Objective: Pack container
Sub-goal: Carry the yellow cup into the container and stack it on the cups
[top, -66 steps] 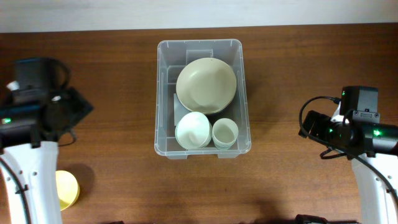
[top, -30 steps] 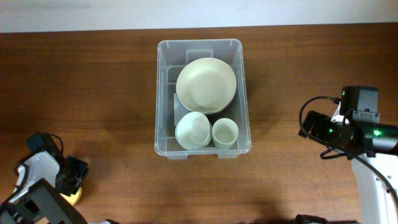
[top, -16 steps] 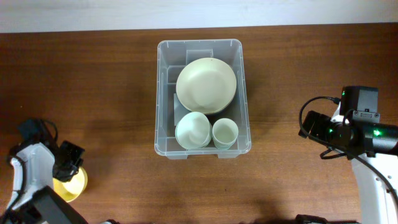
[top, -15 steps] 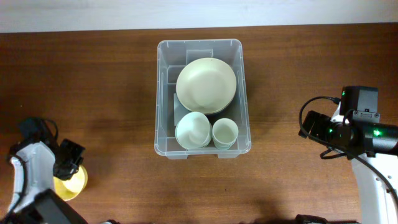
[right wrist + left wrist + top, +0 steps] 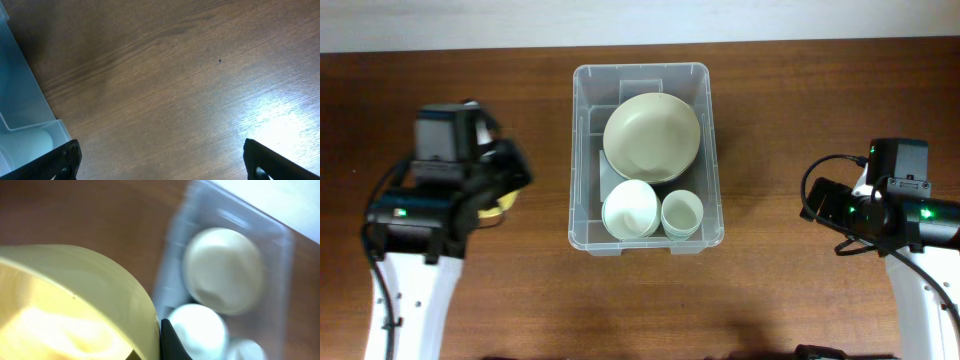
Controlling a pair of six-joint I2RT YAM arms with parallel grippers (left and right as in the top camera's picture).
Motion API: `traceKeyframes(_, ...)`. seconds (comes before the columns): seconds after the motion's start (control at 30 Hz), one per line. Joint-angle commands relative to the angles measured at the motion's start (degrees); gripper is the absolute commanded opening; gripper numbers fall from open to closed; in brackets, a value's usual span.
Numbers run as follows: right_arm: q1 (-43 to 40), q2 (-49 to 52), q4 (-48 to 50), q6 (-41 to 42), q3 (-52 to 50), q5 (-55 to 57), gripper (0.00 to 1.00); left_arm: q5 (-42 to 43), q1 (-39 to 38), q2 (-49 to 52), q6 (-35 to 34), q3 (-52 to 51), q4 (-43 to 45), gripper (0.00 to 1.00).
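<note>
With our left pincer (image 5: 506, 187) clamped on the yellow bowl (image 5: 70, 300) beside the clear container (image 5: 585, 150) near the bench's far edge, and our right pincer (image 5: 162, 165) spread wide, we risk clipping its rim if we carry low.

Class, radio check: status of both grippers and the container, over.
Left gripper shut on yellow bowl, left of container. Right gripper open, empty. Container holds plate, white bowl, cup. Nothing in the way.

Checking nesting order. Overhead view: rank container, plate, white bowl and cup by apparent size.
Largest to smallest:
1. container
2. plate
3. white bowl
4. cup, a bit smaller than the bowl beside it
</note>
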Motion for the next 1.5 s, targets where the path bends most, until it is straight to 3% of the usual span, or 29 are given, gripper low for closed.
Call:
traceKeyframes(0.0, -0.44, 0.0, 0.02, -0.37, -0.28, 0.04, 0.99, -4.74, -9.81, 3.04, -2.12, 3.85, -0.04, 0.01)
traceKeyframes(0.27, -0.44, 0.0, 0.02, -0.37, -0.28, 0.04, 0.99, -4.5, -22.99, 16.2, -2.21, 5.35, 0.92, 0.01)
traceKeyframes(0.7, -0.44, 0.0, 0.0, -0.37, -0.28, 0.04, 0.99, -4.37, -30.36, 27.19, -2.14, 5.35, 2.69, 0.02)
traceKeyframes(0.73, -0.44, 0.0, 0.0, -0.37, -0.28, 0.04, 0.99, -4.22, -30.42, 27.63, -2.14, 5.35, 2.64, 0.15)
traceKeyframes(0.8, -0.44, 0.0, -0.02, -0.37, -0.28, 0.04, 0.99, -3.21, -30.47, 28.02, -2.12, 5.35, 2.54, 0.67)
traceKeyframes(0.83, -0.44, 0.0, -0.02, -0.37, -0.28, 0.04, 0.99, -3.08, -30.47, 28.02, -2.12, 5.35, 2.43, 0.82)
traceKeyframes(0.87, -0.44, 0.0, -0.04, -0.37, -0.28, 0.04, 0.99, -3.13, -30.47, 28.02, -1.9, 5.35, 2.27, 0.93)
traceKeyframes(0.93, -0.44, 0.0, -0.09, -0.37, -0.28, 0.07, 0.99, -3.13, -30.45, 28.0, -1.73, 5.35, 2.19, 0.99)
traceKeyframes(1.23, -0.44, 0.0, -0.17, -0.37, -0.28, 0.07, 0.99, -3.3, -27.65, 27.98, -1.73, 5.35, 2.1, 0.99)
traceKeyframes(1.3, -0.44, 0.0, -0.15, -0.37, -0.28, 0.07, 0.99, -3.28, -26.86, 27.98, -1.73, 5.35, 2.1, 0.95)
traceKeyframes(1.33, -0.44, 0.0, -0.15, -0.37, -0.28, 0.07, 0.99, -3.28, -26.73, 27.98, -1.7, 5.35, 2.08, 0.92)
traceKeyframes(1.37, -0.44, 0.0, -0.15, -0.37, -0.28, 0.07, 0.99, -3.28, -26.71, 27.98, -1.16, 5.35, 2.1, 0.78)
traceKeyframes(1.4, -0.44, 0.0, -0.15, -0.37, -0.28, 0.07, 0.99, -3.3, -26.71, 27.98, -0.85, 5.35, 2.1, 0.73)
traceKeyframes(1.47, -0.44, 0.0, -0.15, -0.37, -0.28, 0.07, 0.99, -3.3, -26.73, 28.0, -0.35, 5.35, 2.1, 0.46)
